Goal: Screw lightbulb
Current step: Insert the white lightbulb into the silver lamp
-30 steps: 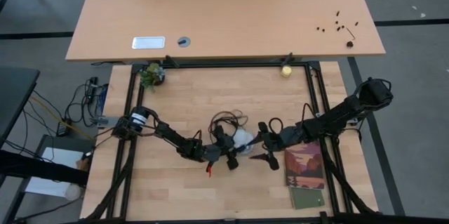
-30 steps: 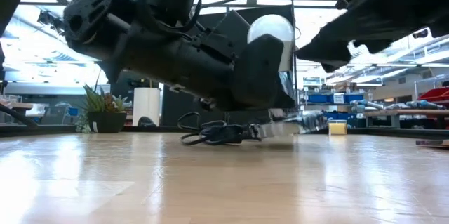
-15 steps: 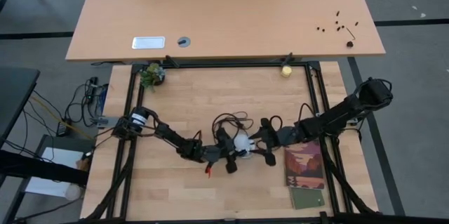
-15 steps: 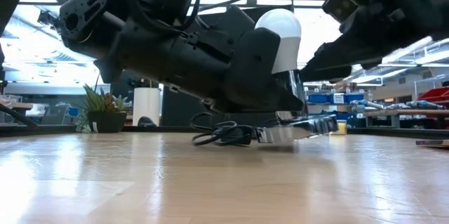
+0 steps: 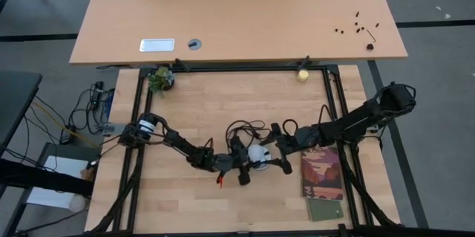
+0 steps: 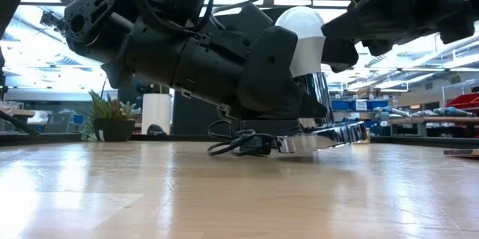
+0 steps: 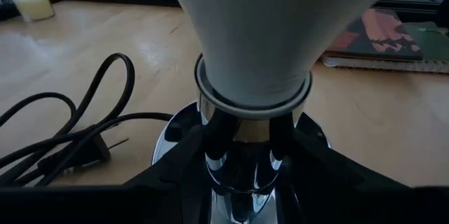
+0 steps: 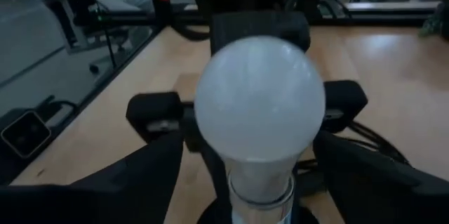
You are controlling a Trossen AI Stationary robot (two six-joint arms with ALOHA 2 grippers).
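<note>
Black left tool [image 5: 245, 164] pinches the chrome socket [image 6: 322, 130] under the upright bulb [image 5: 258, 154]; right tool [image 5: 276, 146] sits spread around the bulb's white globe. Cord [image 5: 239, 128] trails across the table [image 5: 185, 200], booklet [image 5: 321, 175] nearby.

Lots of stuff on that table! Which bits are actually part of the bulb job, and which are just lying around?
Part of the job:
- lightbulb
- silver socket with its black cord
- left hand, gripping the socket
- right hand, fingers spread either side of the bulb

Just lying about:
- booklet
- small potted plant
- yellowish candle
</note>
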